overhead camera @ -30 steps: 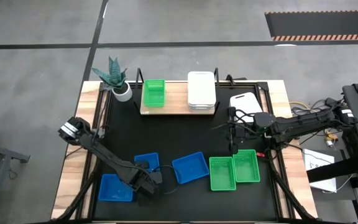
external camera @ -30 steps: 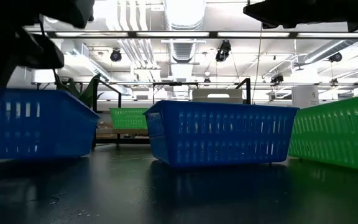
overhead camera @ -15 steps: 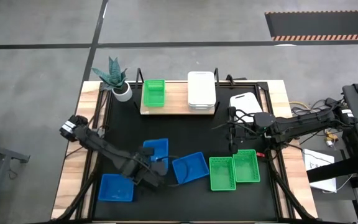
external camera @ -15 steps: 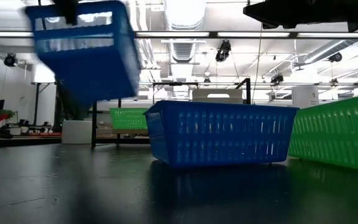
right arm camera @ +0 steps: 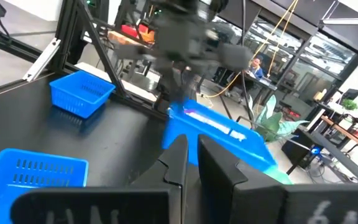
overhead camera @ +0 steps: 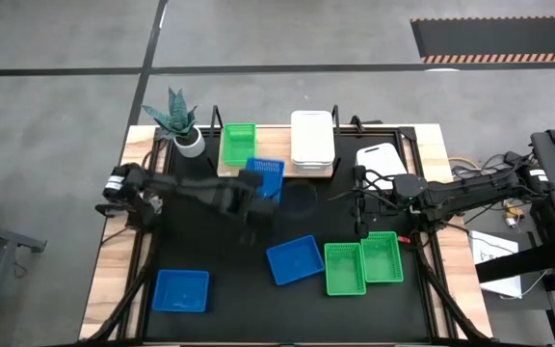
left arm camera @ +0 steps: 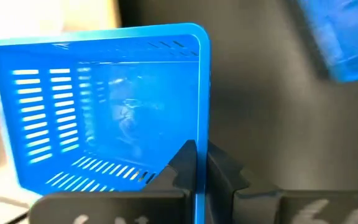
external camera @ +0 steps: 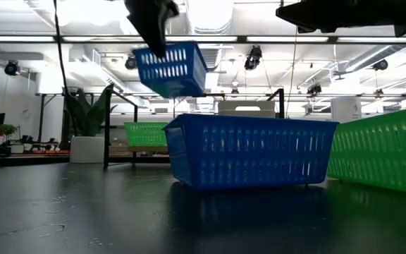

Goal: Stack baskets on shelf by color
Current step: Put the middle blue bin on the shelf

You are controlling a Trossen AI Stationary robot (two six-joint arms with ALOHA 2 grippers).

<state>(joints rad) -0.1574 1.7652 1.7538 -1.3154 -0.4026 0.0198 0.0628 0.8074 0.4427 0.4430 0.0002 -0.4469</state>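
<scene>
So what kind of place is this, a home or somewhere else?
Most likely a robotics lab or workshop in an industrial hall, not a home. The ceiling ducts and strip lights, the bare concrete floor with marked lines and the glass partitions and benches all suggest that.

no readable text — no labels, no signs

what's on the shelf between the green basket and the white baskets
The blue basket held by the left claw hangs over that gap, seen in the high view.
</scene>
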